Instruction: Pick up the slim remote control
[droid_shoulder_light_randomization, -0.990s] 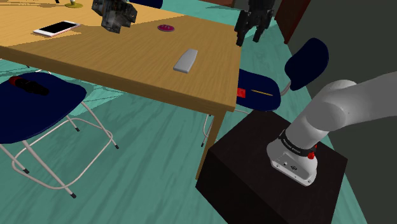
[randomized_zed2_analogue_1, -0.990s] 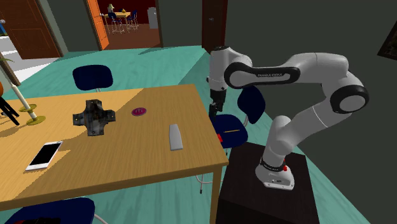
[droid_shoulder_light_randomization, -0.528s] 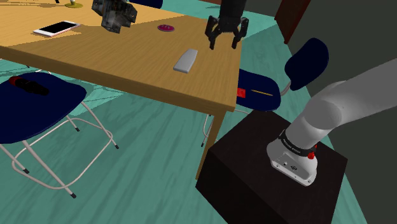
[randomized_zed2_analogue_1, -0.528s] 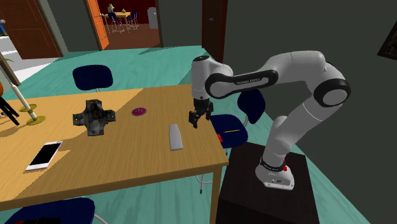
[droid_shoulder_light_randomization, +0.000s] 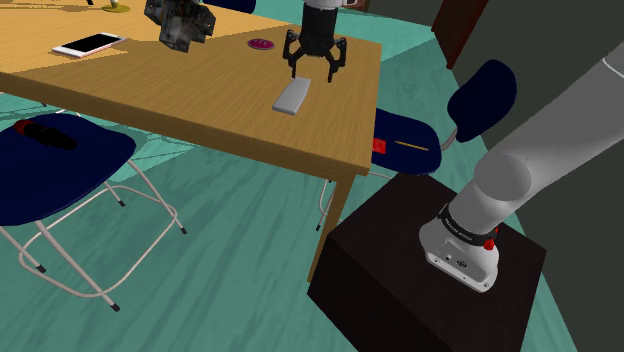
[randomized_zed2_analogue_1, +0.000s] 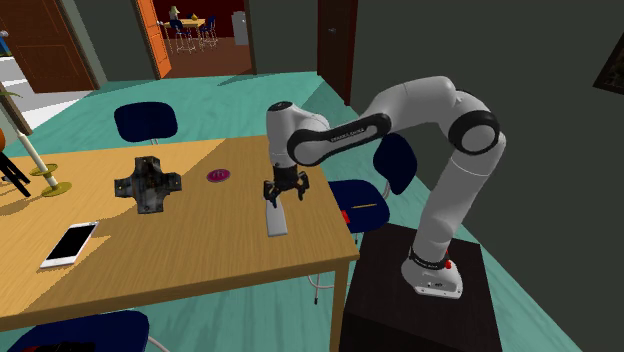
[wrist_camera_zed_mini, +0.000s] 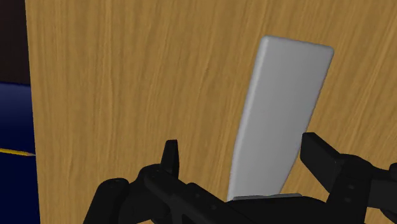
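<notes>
The slim remote control (droid_shoulder_light_randomization: 292, 96) is a plain grey slab lying flat on the wooden table (droid_shoulder_light_randomization: 200, 90), close to the edge nearest the stand. It lies in the same spot in the second exterior view (randomized_zed2_analogue_1: 275, 216). My black gripper (droid_shoulder_light_randomization: 313, 73) points down over the remote's far end, a little above it (randomized_zed2_analogue_1: 284, 196). Its fingers stand wide apart and hold nothing. In the wrist view, one end of the remote (wrist_camera_zed_mini: 280, 121) reaches in between the open gripper (wrist_camera_zed_mini: 243, 156) without touching either finger.
A dark cross-shaped object (droid_shoulder_light_randomization: 180, 22), a small purple disc (droid_shoulder_light_randomization: 261, 44) and a white phone (droid_shoulder_light_randomization: 88, 45) lie farther along the table. Blue chairs stand beside it (droid_shoulder_light_randomization: 55, 165), one (droid_shoulder_light_randomization: 405, 130) between table and stand with a pencil on its seat.
The arm has swung from beyond the table's edge, toward the shoulder view's left, to a spot over the remote. The fingers stayed open; the remote has not moved.
</notes>
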